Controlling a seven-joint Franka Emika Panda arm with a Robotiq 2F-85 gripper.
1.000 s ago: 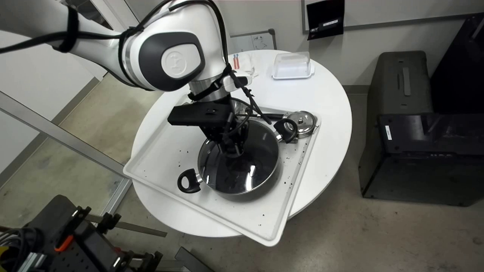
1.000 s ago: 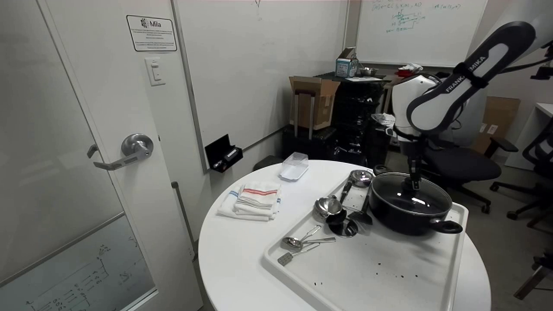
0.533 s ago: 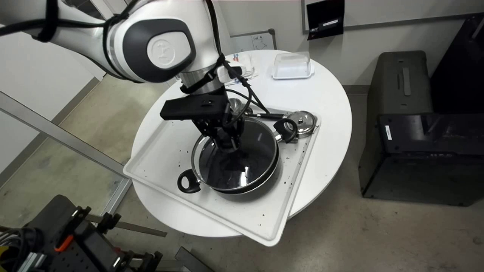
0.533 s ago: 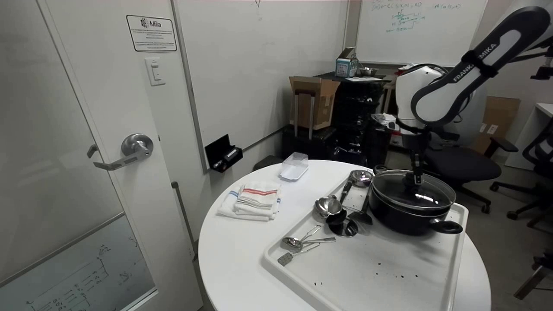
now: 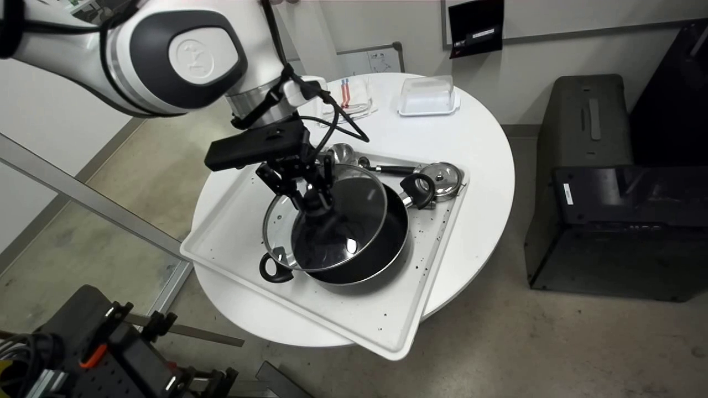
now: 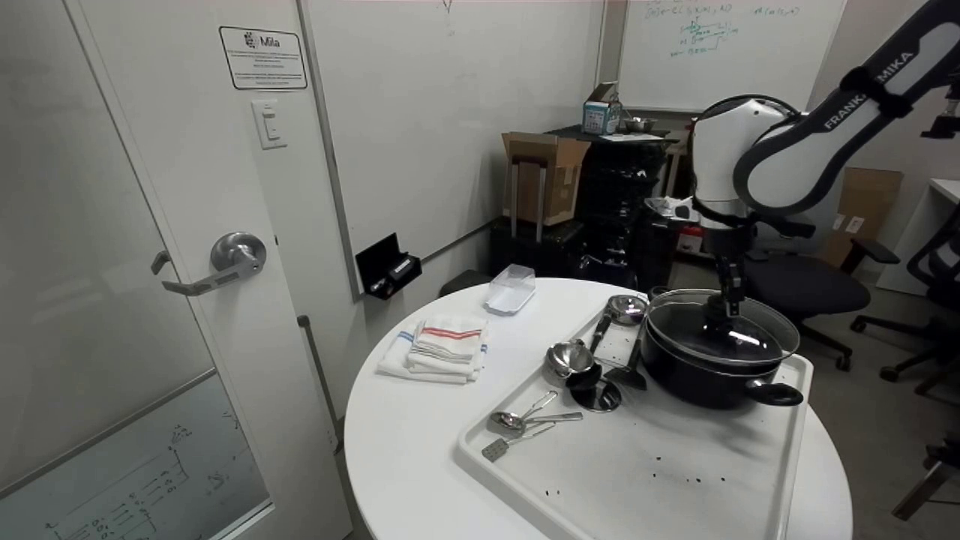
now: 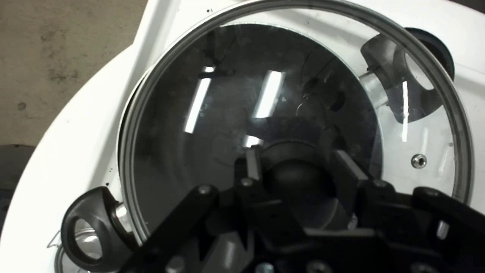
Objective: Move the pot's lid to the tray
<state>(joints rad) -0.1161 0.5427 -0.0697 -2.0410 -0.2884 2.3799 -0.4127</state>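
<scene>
We have the lid (image 5: 354,221) directly below the gripper (image 7: 295,157), its two fingers (image 7: 253,165) standing left and right of the dark knob (image 7: 297,180) in the wrist view. It grasps the lid by that knob, with the glass raised over the pot (image 6: 694,386): in both exterior views the two rims are out of line. In an exterior view the lid sits toward the pot's far and left sides, with a dark crescent of the interior uncovered to the right and near, and its edge overlaps the left handle (image 5: 283,273). The pot stands upright on the tray (image 5: 227,232), which lies on the round white table (image 6: 405,442).

The arm (image 6: 787,165) extends in from the right in an exterior view, its forearm sloping down to the left; below the wrist, the gripper points straight down. Whether the lid hangs level, or any part of its rim touches the pot, we cannot tell.
</scene>
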